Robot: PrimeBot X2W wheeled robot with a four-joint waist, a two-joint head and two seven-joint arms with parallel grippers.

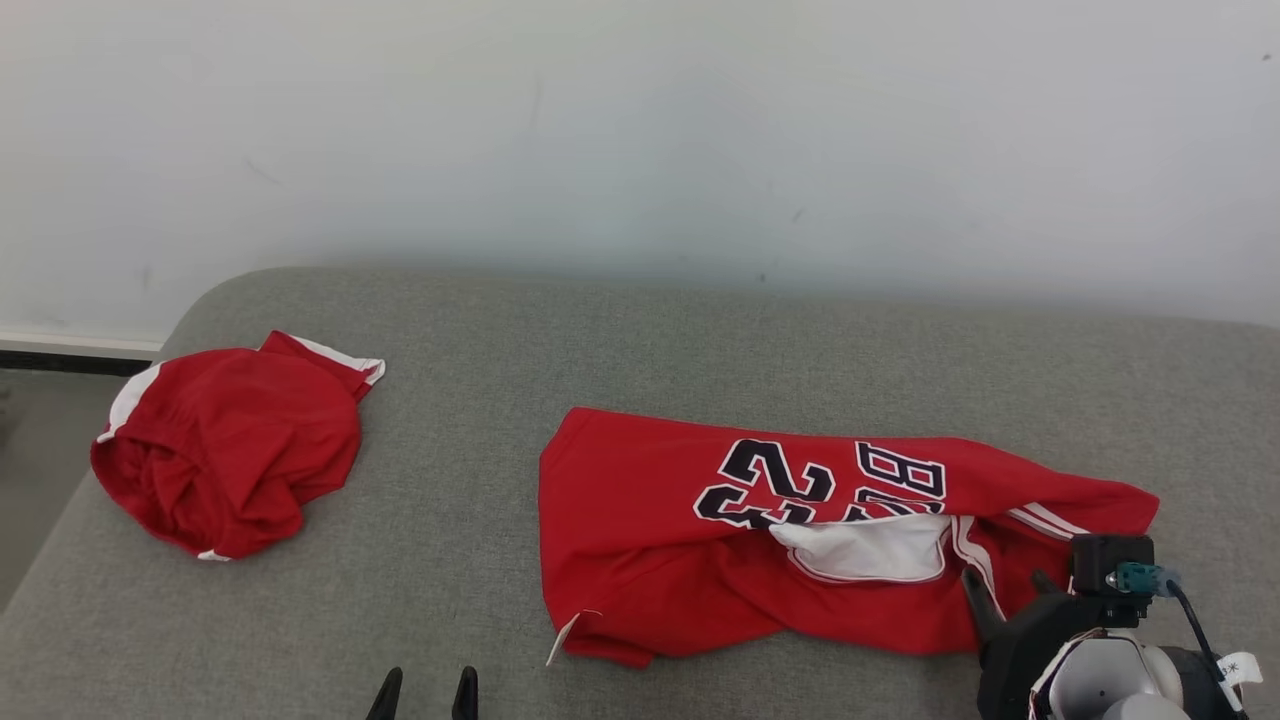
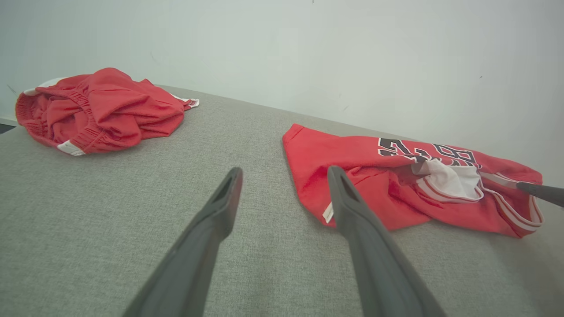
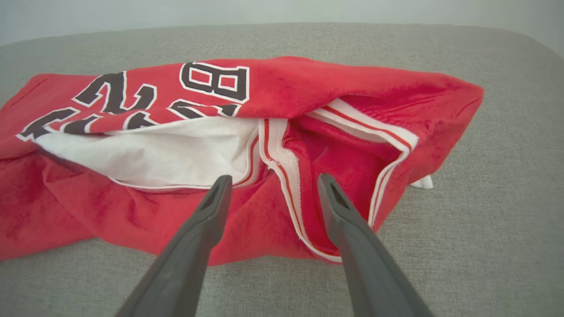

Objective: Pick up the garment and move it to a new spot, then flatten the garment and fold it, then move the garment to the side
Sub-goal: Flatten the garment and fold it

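The garment point(image 1: 640, 540) is a red jersey with black-and-white number print, lying loosely rumpled on the grey padded surface point(image 1: 700, 350), its white lining and striped trim turned out. My right gripper point(image 1: 1005, 590) hovers at the jersey's right end, open, with its fingers either side of the striped trim point(image 3: 282, 167) and nothing held. The left gripper point(image 1: 425, 685) is open near the front edge, left of the jersey's hem corner point(image 2: 328, 213), apart from the cloth. In the left wrist view the jersey point(image 2: 352, 158) lies ahead to the right.
A second red garment point(image 1: 230, 450), crumpled with an elastic waistband, lies at the surface's left end point(image 2: 101, 110). A pale wall point(image 1: 640, 130) rises directly behind. The surface's rounded left edge drops to the floor point(image 1: 40, 440).
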